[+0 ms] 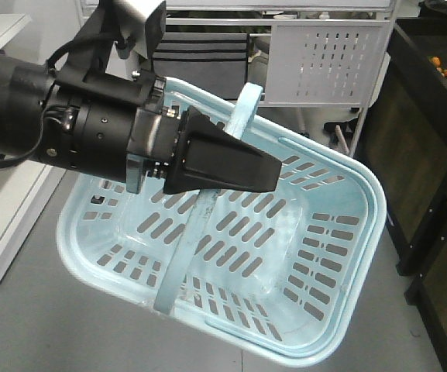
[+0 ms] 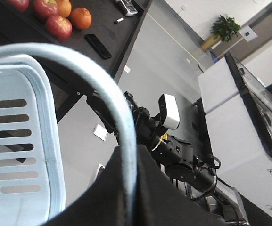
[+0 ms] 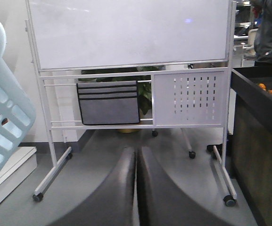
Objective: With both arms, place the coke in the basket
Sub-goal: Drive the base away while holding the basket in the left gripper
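The light blue basket (image 1: pixel 372 203) hangs tilted in the air with nothing inside it. My left gripper (image 1: pixel 266 174) is shut on its arched handle (image 1: pixel 246 108). In the left wrist view that handle (image 2: pixel 121 110) runs down between the two black jaws of the left gripper (image 2: pixel 128 157), and the basket wall (image 2: pixel 18 141) fills the left side. The right arm (image 2: pixel 180 153) with its silver-grey camera box (image 2: pixel 168 110) shows beyond the handle. My right gripper (image 3: pixel 136 155) is shut and holds nothing, with a corner of the basket (image 3: pixel 6 113) to its left. The coke is out of view.
A wheeled whiteboard (image 3: pixel 131 33) with a grey pouch (image 3: pixel 108 103) stands ahead. A dark counter (image 3: pixel 258 122) with fruit stands on the right. Apples and two oranges (image 2: pixel 58 19) and a phone (image 2: pixel 98 46) lie on a black counter. White shelving (image 1: pixel 6 201) runs along the left.
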Tool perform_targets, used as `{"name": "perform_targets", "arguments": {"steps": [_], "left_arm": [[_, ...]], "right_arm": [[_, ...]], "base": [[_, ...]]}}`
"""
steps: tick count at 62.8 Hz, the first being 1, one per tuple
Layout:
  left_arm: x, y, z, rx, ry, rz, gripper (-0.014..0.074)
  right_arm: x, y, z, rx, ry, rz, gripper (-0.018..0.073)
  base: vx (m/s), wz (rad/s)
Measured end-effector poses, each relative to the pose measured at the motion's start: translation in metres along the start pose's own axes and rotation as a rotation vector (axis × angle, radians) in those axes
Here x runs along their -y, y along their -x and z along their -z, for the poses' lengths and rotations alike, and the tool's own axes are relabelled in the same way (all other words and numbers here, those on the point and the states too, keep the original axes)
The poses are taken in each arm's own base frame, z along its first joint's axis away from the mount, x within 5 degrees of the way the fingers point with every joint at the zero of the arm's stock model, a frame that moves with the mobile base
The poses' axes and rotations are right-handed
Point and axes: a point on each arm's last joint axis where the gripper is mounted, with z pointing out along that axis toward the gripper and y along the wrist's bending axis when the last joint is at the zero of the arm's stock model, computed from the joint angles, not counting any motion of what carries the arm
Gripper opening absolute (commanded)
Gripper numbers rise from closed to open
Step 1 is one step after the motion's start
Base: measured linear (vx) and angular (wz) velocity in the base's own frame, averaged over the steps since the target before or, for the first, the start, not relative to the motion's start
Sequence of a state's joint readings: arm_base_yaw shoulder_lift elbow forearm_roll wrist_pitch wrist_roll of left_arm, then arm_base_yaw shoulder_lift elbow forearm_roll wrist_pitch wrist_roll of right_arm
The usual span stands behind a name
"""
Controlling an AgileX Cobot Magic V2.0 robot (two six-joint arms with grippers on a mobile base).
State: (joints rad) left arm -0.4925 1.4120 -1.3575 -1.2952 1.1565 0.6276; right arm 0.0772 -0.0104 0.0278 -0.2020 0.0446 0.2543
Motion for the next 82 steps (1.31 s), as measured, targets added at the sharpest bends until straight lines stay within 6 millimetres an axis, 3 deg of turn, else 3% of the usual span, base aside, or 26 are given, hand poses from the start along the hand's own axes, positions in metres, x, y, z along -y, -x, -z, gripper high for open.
{"name": "perform_targets", "arguments": {"steps": [82], "left_arm": [[0.0000,0.0000,0.0000,0.000,0.000,0.000,-0.0006]], "right_arm": [[0.0000,0.0000,0.0000,0.000,0.000,0.000,-0.0005]], "base": [[0.27,-0.07]]}}
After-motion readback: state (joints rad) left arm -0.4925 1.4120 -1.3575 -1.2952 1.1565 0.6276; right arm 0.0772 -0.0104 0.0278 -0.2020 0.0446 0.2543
